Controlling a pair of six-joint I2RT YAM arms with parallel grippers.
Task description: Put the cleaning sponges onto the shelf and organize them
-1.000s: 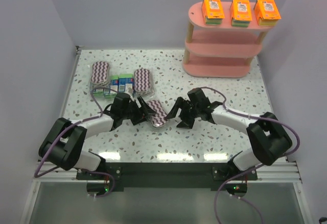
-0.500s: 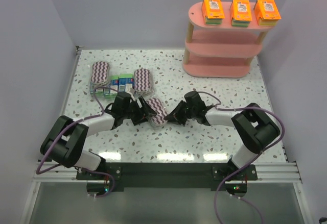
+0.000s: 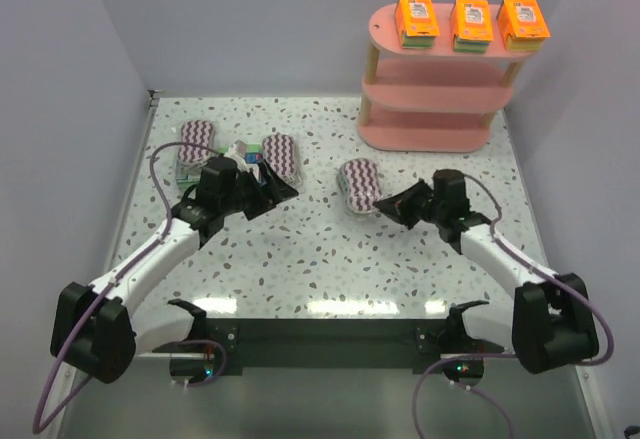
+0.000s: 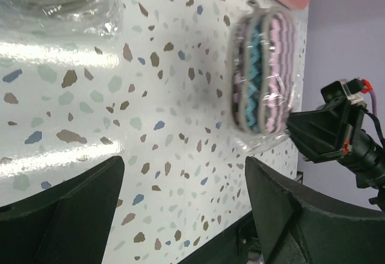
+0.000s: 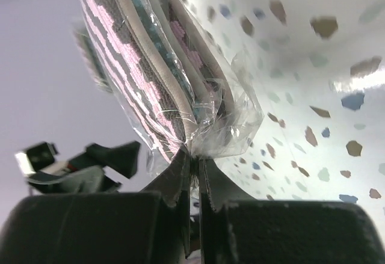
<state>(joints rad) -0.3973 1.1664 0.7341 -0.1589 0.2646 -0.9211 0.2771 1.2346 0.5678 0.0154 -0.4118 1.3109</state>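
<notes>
"Sponges: where did they lie?" asked the first.

"Three orange packs [image 3: 417, 21] [image 3: 472, 24] [image 3: 523, 22] stood in a row on the top board of the pink shelf [image 3: 430, 91]," said the second. "Its two lower boards held nothing that the overhead view showed. Two purple-white zigzag packs [image 3: 197, 144] [image 3: 282, 156] lay on the speckled table [image 3: 300, 249] at the far left. Blue-green boxes [image 3: 240, 156] lay between them, partly hidden by the left arm."

"And the third zigzag pack?"

"That zigzag sponge [image 3: 358, 183] was near the middle of the table, in front of the shelf and well apart from it. The right gripper [image 3: 383, 202] had it. Its fingers were pressed together on the loose edge of the clear wrap, as the right wrist view showed plainly. The pack was held with its broad zigzag face up. Whether it touched the table, the views did not settle."

"What of the other arm?"

"The left gripper [image 3: 272, 194] hung well above the table just beside the nearer zigzag pack on the left. Its fingers stood wide apart, with only bare table between them. It faced across the table toward the held sponge and the right gripper."
</notes>
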